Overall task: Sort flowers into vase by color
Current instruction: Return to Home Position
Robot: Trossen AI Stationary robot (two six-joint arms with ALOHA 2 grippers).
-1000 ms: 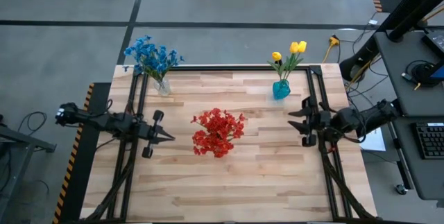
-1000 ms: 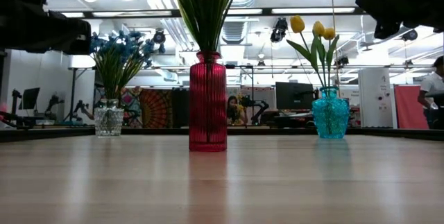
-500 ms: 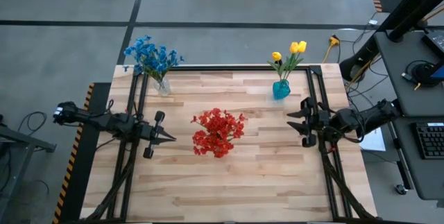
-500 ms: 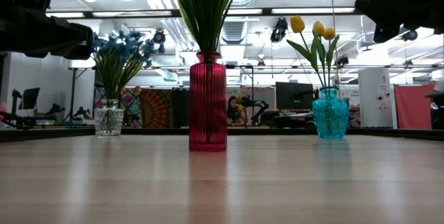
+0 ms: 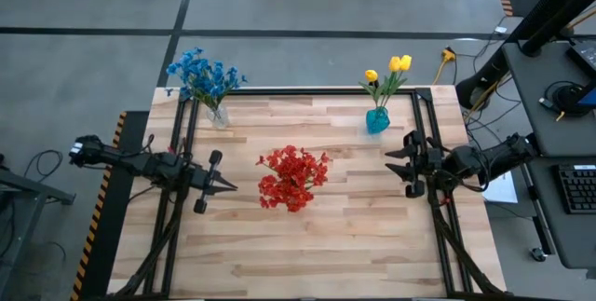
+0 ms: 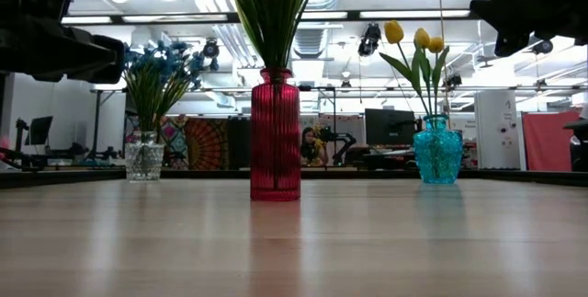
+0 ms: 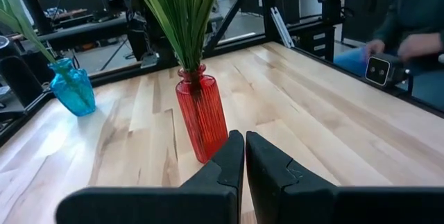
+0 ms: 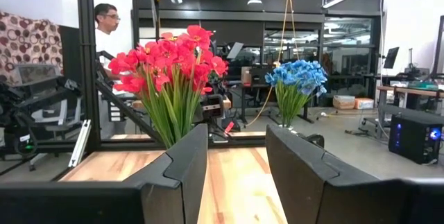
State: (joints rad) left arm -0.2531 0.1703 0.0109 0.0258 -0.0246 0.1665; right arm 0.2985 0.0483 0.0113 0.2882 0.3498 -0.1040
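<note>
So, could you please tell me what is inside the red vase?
The red vase holds the red flowers; their green stems fan out from its neck. The stem ends inside are hidden by the ribbed red wall.

Pretty bright all round, lit from ceiling strips (image 6: 404, 14) overhead, soft sheen on tabletop (image 7: 312, 106) just ahead of left pincer (image 7: 244, 136)

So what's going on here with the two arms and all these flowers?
Nothing is being handled right now. The red flowers stand in the red vase mid-table, the blue flowers in the clear glass vase at the far left corner, and the yellow tulips in the blue vase at the far right. The left gripper, shut and empty, points at the red bunch from the left side; the right gripper, open and empty, hangs near the right edge. The sorting looks done.
</note>
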